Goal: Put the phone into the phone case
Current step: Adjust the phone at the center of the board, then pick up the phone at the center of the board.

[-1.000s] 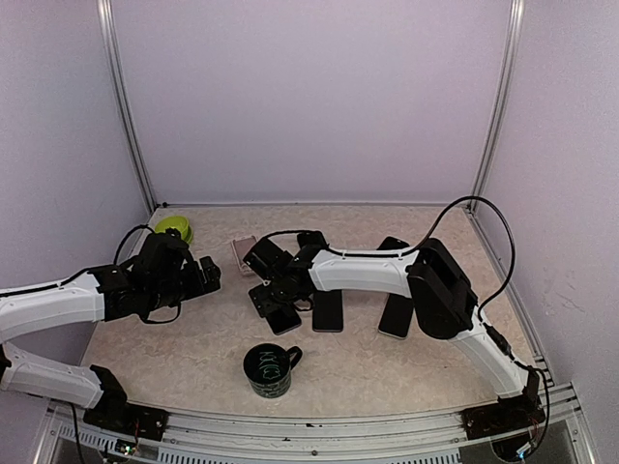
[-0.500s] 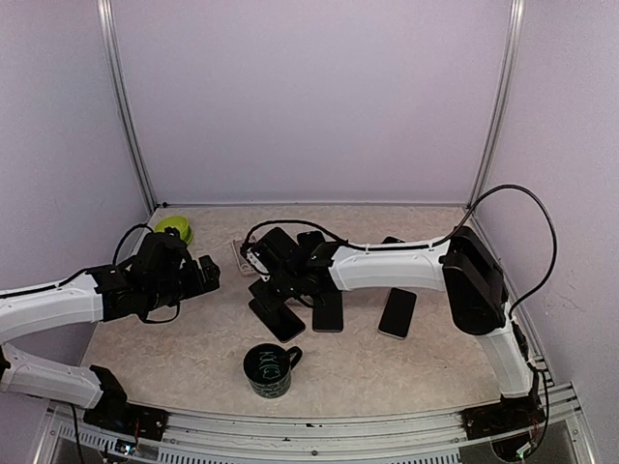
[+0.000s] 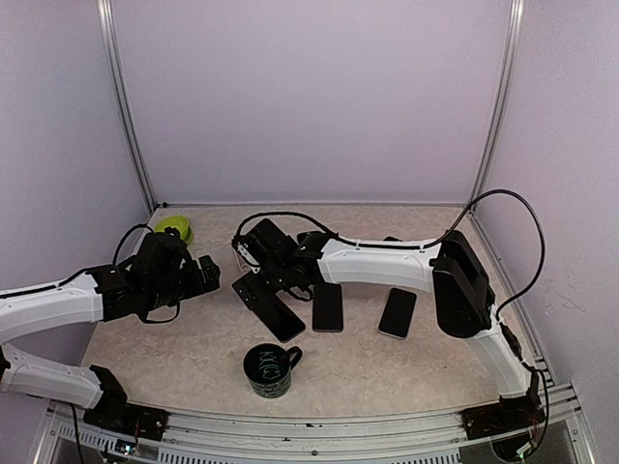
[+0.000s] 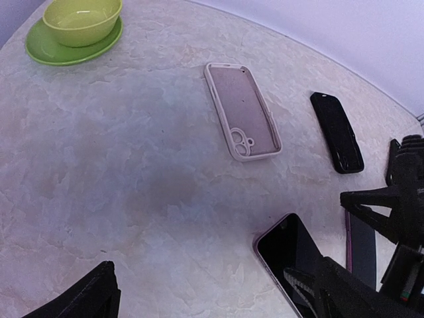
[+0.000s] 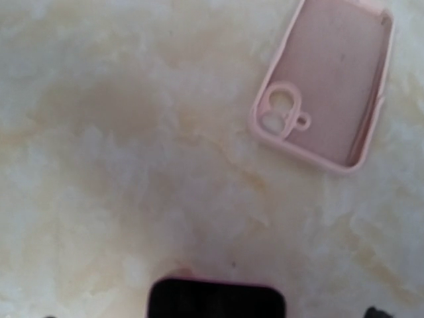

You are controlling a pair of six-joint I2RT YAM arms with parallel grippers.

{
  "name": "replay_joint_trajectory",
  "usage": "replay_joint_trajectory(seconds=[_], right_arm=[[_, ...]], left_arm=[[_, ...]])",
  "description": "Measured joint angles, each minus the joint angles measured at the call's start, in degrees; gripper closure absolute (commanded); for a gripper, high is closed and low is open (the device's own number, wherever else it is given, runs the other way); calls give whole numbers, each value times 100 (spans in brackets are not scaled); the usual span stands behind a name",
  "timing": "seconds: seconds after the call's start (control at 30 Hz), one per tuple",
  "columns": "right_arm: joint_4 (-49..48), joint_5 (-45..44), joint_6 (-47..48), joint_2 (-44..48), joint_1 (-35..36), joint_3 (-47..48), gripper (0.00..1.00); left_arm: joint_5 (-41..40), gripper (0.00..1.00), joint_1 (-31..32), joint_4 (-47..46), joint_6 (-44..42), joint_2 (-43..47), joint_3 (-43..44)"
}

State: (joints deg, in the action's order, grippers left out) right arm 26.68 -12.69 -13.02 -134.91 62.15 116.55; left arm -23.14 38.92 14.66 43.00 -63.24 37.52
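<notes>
My right pincer [image 3: 251, 287] stands wide and holds nothing; only its tips show, far apart, at the near corners of my wrist view. Between them lies the phone [image 5: 215, 299], dark face up. Its short edge runs across my fingers and its long axis runs back under my wrist. Beyond the tips, up and rightward in that view, the pink case [image 5: 324, 86] lies apart from the phone, open side up. Its camera hole is nearest me and its long axis slants away. My left pincer [image 3: 208, 274], also wide, is farther off.
</notes>
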Motion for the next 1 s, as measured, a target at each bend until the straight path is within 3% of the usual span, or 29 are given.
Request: replay_joint_trajectory(seconds=[0.67, 1.0], right_arm=[[516, 240, -535, -518, -26, 122, 1], [525, 391, -654, -608, -79, 26, 7]], left_arm=[[0, 1, 0, 24, 7, 149, -105], [-2, 1, 0, 39, 7, 184, -116]])
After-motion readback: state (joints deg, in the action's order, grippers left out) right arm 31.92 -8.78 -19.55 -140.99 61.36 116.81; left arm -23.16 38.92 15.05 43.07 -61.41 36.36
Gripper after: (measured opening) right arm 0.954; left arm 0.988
